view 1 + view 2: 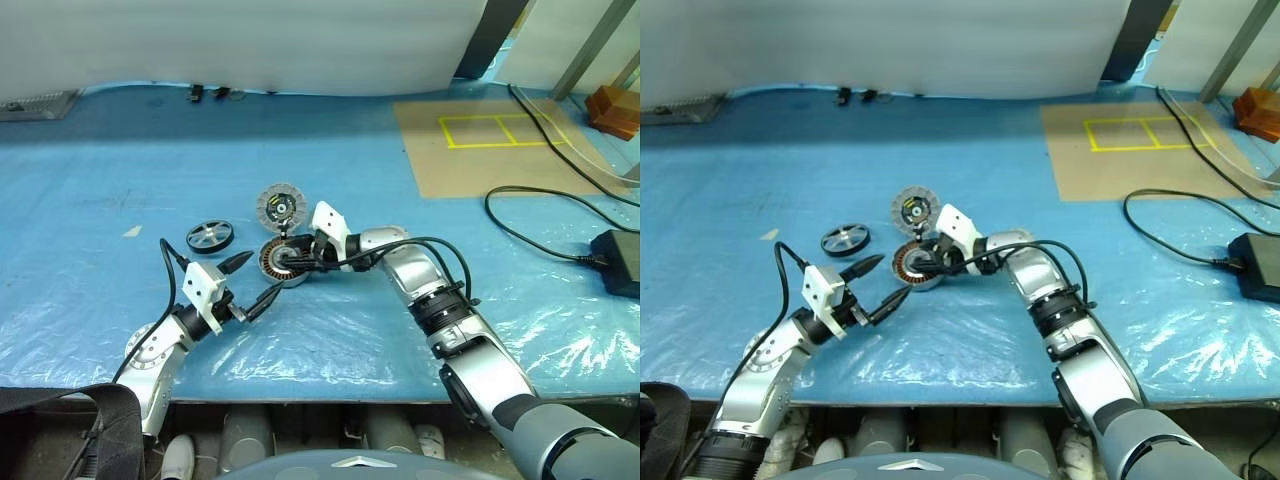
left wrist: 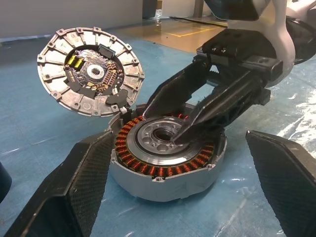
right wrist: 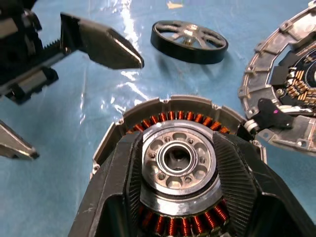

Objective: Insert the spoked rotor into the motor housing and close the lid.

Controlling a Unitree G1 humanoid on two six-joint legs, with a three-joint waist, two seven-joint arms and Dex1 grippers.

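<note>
The motor housing (image 2: 163,170) sits on the blue sheet, copper windings ringing a silvery hub. Its hinged lid (image 2: 89,71) stands tilted open at the back, inner face showing. My right gripper (image 1: 295,260) reaches down into the housing from the right. It is open, with one finger on each side of the hub, close to it. The spoked rotor (image 1: 211,237) lies flat on the sheet to the left of the housing, apart from both grippers. My left gripper (image 1: 262,277) hovers open just left of the housing and in front of it, pointing at it and holding nothing.
A brown board (image 1: 480,145) marked with yellow tape lies at the back right. A black cable (image 1: 530,235) runs to a black power brick (image 1: 620,260) at the right edge. The table's front edge (image 1: 330,385) is close below the arms.
</note>
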